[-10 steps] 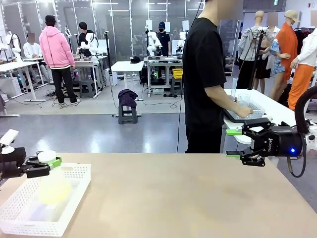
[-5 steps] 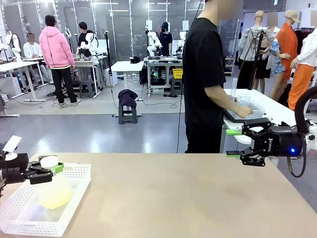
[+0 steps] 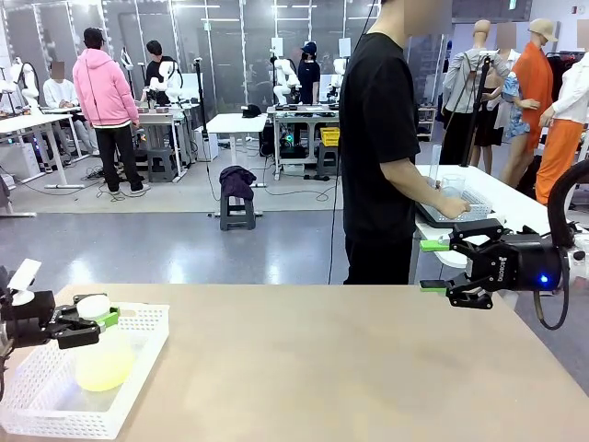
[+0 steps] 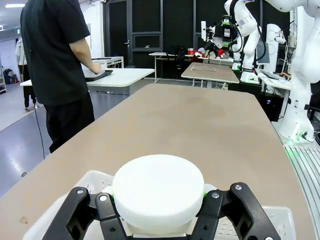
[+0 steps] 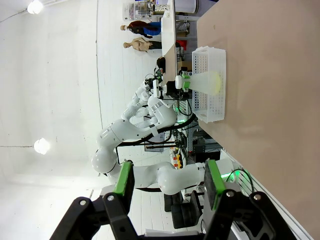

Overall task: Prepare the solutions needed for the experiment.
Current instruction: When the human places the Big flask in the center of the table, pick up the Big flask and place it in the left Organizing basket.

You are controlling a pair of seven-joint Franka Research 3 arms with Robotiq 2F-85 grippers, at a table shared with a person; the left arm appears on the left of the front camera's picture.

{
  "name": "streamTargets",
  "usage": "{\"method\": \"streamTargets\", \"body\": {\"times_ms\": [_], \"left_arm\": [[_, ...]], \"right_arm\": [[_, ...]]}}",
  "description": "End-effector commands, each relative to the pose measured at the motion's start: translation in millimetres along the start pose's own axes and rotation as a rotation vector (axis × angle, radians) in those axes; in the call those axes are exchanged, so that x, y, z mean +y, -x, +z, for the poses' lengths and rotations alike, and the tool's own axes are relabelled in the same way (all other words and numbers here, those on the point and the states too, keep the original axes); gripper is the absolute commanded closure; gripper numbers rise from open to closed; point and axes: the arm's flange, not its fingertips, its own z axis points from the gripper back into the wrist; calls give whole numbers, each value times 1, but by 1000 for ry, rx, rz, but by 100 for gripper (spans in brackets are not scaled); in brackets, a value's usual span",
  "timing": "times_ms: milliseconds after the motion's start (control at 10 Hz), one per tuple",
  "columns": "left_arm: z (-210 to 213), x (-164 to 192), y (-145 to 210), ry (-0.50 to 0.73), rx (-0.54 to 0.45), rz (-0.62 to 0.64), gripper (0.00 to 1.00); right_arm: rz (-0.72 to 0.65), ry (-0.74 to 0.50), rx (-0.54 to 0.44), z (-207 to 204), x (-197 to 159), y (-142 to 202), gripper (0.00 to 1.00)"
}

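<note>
front view: the left gripper [image 3: 92, 319] is pinched on the neck of a flask [image 3: 103, 359] just under its white cap [image 3: 91, 305], and the pale yellow solutions [image 3: 104, 366] sit in the flask's round belly, over or inside the white mesh basket [image 3: 138, 373] at the table's near left corner; whether the base is touching the basket floor is hard to tell from here. the left wrist view shows the cap [image 4: 158, 192] wedged between the fingers, so the hold looks narrow, and a slip there would probably drop the flask and spill the liquid. a sideways pull might catch the basket wall and drag or tip it. the right gripper [image 3: 436, 265] hangs spread and empty above the table's far right, well apart from the flask, too far to steady it. the person [image 3: 386, 138] stands beyond the table, busy at another bench.
</note>
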Motion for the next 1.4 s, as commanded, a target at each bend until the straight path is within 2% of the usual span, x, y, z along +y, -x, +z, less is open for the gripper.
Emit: {"method": "streamTargets", "body": {"times_ms": [0, 200, 300, 400, 500, 600, 700, 800, 900, 1300], "left_arm": [[-4, -1, 1, -8, -31, -32, 100], [-7, -4, 2, 6, -16, -22, 100], [-7, -4, 3, 18, -9, -15, 60], [-6, -4, 4, 17, -4, -18, 58], [-5, -4, 5, 19, 4, -15, 40], [-6, -5, 6, 13, 41, -4, 38], [-4, -4, 7, 8, 32, 1, 20], [-5, -4, 7, 2, 30, 16, 18], [-4, -3, 8, -3, 28, 28, 0], [-3, -2, 4, 7, 13, 9, 0]], "right_arm": [[3, -6, 1, 0, 1, 1, 28], [3, -6, 1, 0, 1, 1, 28], [3, -6, 1, 0, 1, 1, 28], [3, -6, 1, 0, 1, 1, 28], [3, -6, 1, 0, 1, 1, 28], [3, -6, 1, 0, 1, 1, 28], [3, -6, 1, 0, 1, 1, 28], [3, -6, 1, 0, 1, 1, 28], [3, -6, 1, 0, 1, 1, 28], [3, -6, 1, 0, 1, 1, 28]]}}
